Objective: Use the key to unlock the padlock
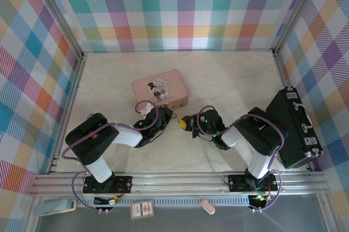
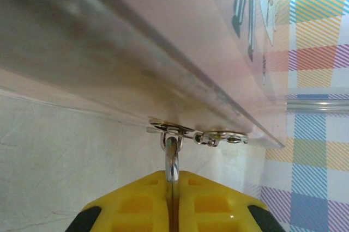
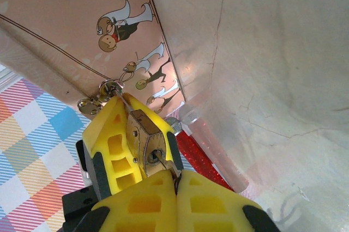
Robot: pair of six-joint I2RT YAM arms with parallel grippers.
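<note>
The right gripper (image 3: 175, 176) is clenched on what looks like the key (image 3: 163, 164) seated in the brass padlock (image 3: 143, 139), whose silver shackle (image 2: 172, 158), plain from the left wrist, is clamped by the left gripper (image 2: 172, 180) just under the pink box's (image 3: 82, 36) hasp (image 2: 174, 130).

My left tool (image 2: 172, 177) and right tool (image 3: 175, 177) are matt yellow plastic, moulded with pockets. The padlock (image 3: 143, 142) is dull, scuffed brass-coloured metal. Its shackle (image 2: 172, 158) is polished silver metal, like the hasp (image 2: 173, 129). The key (image 3: 162, 162) shows as a thin dark metal sliver. The box (image 1: 160, 88) is smooth, glossy pink print. The tabletop (image 1: 229, 85) is pale, veined and faintly shiny.
</note>
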